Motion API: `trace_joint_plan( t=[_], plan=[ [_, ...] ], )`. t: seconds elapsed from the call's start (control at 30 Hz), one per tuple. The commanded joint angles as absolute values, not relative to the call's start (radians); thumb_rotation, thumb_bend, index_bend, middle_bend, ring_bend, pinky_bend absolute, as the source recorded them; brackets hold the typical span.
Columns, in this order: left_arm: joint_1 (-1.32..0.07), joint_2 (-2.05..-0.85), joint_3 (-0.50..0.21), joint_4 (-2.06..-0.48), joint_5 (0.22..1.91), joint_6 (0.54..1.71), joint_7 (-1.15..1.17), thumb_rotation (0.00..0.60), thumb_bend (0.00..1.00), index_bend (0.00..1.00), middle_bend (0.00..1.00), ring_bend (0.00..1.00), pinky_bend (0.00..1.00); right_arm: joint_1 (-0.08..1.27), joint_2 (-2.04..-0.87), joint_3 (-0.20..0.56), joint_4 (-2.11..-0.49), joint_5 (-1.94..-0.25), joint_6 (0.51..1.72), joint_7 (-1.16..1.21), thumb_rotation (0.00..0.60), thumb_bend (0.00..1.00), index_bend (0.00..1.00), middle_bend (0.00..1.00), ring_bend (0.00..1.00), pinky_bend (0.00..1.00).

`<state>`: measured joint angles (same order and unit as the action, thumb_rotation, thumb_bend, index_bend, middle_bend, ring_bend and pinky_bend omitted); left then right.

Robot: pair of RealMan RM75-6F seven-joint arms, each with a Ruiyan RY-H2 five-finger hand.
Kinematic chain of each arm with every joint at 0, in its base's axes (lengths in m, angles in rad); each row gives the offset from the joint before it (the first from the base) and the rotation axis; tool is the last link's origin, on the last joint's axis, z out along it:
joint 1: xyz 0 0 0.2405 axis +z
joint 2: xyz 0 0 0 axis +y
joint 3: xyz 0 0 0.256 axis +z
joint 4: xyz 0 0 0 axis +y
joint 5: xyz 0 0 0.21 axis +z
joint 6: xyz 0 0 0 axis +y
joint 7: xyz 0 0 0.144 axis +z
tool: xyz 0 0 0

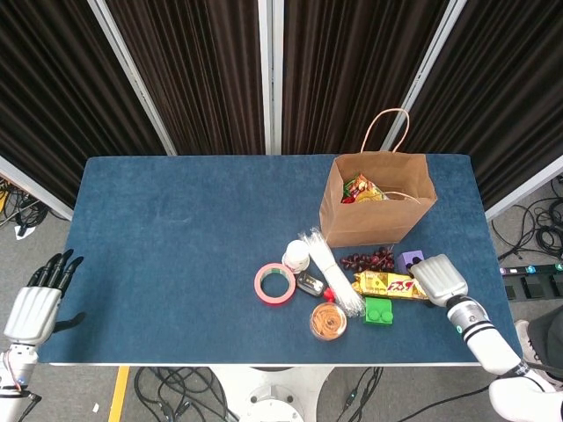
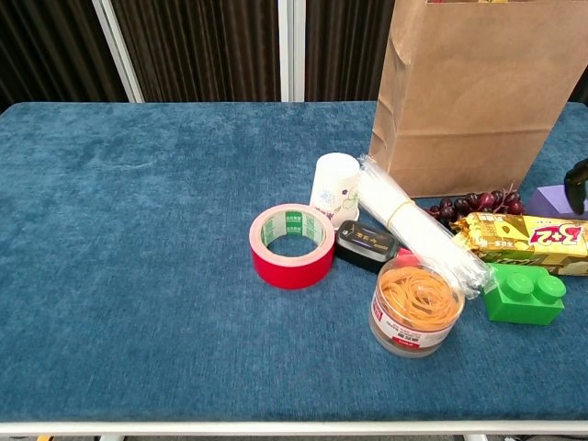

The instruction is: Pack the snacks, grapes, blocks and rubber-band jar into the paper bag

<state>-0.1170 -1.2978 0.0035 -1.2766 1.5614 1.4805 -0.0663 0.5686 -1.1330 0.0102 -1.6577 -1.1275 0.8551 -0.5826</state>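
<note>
The jar (image 2: 415, 307) and green block (image 2: 525, 296) sit nearest. The right hand (image 1: 438, 278) hovers over the snack (image 1: 392, 285) and purple block (image 1: 408, 259); its grip is hidden. A sweep could crush the grapes (image 1: 369, 260) or tip the bag (image 1: 378, 200).

- Both views are bright and evenly lit, with soft light from overhead.
- The blue tabletop (image 1: 176, 264) shows no glare; its nap reads as faint lighter smudges.
- Shadows are short and soft, sitting close under the paper bag (image 1: 378, 207) and the red tape roll (image 2: 292, 244).
- The black curtains (image 1: 202, 70) behind stay dark with little detail.
- The head view is sharp across the frame.
- The chest view is crisp up close, with slight bowing of the tabletop's near edge.
</note>
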Motion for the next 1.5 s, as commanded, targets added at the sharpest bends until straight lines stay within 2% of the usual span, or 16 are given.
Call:
trace_joint_plan(
  t=[0.03,0.23,0.5,0.83,1.07,1.27,1.5],
  plan=[
    [-0.115,-1.298,0.004,-1.27,1.561,1.482,-0.07,0.6,0.11,0.12,0.13,0.02,0.21,0.581,-1.161,0.018,-1.641,-1.109,0.853,-0.576,0.6,0.0,0.42,0.31,0.81,0.85],
    [-0.11,-1.298,0.003,-1.259,1.557,1.488,-0.083,0.6,0.11,0.12,0.13,0.02,0.21,0.594,-1.206,0.015,-1.612,-1.087,0.837,-0.553,0.6,0.0,0.38,0.29,0.81,0.85],
    [-0.108,-1.301,0.004,-1.243,1.553,1.483,-0.102,0.6,0.11,0.12,0.13,0.02,0.21,0.588,-1.251,0.014,-1.584,-1.098,0.874,-0.527,0.6,0.0,0.3,0.29,0.81,0.85],
    [-0.111,-1.297,-0.003,-1.242,1.55,1.483,-0.113,0.6,0.11,0.12,0.13,0.02,0.21,0.582,-1.258,0.014,-1.585,-1.11,0.904,-0.507,0.6,0.0,0.21,0.3,0.81,0.85],
    [-0.109,-1.293,-0.001,-1.245,1.552,1.486,-0.116,0.6,0.11,0.12,0.12,0.02,0.21,0.584,-1.262,-0.001,-1.598,-1.103,0.9,-0.526,0.6,0.0,0.2,0.3,0.81,0.85],
    [-0.108,-1.29,-0.004,-1.249,1.552,1.491,-0.117,0.6,0.11,0.12,0.12,0.02,0.21,0.581,-1.244,-0.01,-1.634,-1.098,0.917,-0.549,0.6,0.0,0.26,0.32,0.81,0.85],
    [-0.104,-1.296,0.0,-1.238,1.552,1.491,-0.122,0.6,0.11,0.12,0.12,0.02,0.21,0.583,-1.268,-0.015,-1.605,-1.062,0.905,-0.554,0.6,0.0,0.27,0.32,0.81,0.85]
  ],
)
